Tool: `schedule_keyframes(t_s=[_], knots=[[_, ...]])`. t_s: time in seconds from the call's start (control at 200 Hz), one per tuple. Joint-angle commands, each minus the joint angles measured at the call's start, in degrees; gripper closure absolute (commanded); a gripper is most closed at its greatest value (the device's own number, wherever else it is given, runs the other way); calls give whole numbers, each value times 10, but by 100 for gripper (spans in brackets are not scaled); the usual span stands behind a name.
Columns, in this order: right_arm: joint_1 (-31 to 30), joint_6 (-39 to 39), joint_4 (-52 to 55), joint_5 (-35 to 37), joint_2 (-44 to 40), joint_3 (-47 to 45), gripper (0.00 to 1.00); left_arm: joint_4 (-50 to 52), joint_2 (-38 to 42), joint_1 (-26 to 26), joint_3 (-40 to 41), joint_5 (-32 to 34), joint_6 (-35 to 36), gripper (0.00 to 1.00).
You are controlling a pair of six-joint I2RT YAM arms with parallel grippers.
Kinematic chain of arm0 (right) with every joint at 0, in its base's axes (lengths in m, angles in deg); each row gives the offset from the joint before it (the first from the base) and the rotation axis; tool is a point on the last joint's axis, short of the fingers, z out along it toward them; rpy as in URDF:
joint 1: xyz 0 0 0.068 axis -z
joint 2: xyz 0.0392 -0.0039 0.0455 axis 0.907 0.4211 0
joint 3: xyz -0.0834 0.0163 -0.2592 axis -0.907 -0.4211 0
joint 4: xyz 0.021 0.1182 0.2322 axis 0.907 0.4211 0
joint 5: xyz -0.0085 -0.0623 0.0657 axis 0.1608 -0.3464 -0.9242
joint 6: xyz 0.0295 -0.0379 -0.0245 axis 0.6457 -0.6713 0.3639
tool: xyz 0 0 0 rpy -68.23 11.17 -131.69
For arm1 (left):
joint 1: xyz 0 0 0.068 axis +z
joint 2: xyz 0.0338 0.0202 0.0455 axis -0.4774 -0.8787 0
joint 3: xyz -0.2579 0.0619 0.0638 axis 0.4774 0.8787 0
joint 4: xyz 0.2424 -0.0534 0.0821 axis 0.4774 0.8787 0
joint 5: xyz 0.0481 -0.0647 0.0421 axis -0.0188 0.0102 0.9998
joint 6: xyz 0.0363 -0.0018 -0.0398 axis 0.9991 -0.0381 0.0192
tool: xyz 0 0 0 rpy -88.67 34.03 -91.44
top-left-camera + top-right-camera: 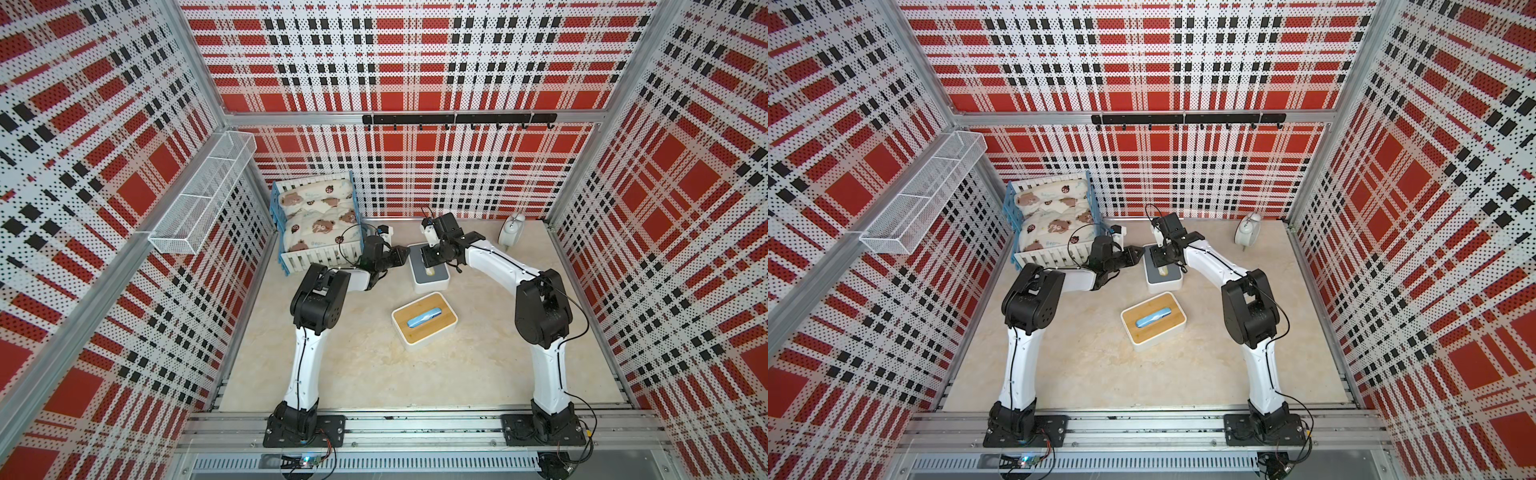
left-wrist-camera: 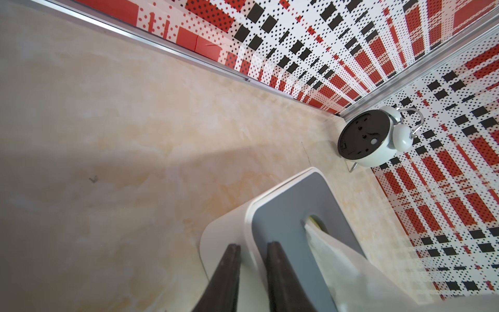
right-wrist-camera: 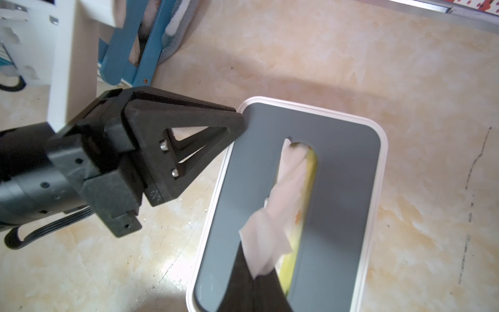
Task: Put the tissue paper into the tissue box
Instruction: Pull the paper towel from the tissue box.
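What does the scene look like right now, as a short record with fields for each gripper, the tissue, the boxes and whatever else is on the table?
left gripper: jaws astride a rim corner of the gray-lidded tissue box
right gripper: jaws shut on the tissue paper, above the lid's slot
tissue paper: one end in the slot, the rest outside
other box: wooden-lidded box, nearer the robot, untouched
also on table: alarm clock back right; toy crib back left

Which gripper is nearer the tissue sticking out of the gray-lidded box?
Right. The right gripper pinches the tissue itself; the left gripper clamps the box at its rim, beside it.
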Motion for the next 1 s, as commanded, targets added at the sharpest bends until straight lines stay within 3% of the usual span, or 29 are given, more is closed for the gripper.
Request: schedule_keyframes(t_s=[0.0,0.286,0.676,0.902,0.992], knots=[[-5,9,-33,10,-46,-24,100,16,-11,-6,-10,1,12,76],[10,37,-91,52,-82,-136,100,19,-12,-6,-11,2,11,76],[32,38,-95,76,-56,-144,100,20,-14,-7,-11,3,13,76],[33,18,-80,73,-86,-137,73,21,-13,-7,-12,3,14,76],[30,10,-64,74,-106,-131,54,21,-13,-7,-12,4,14,76]])
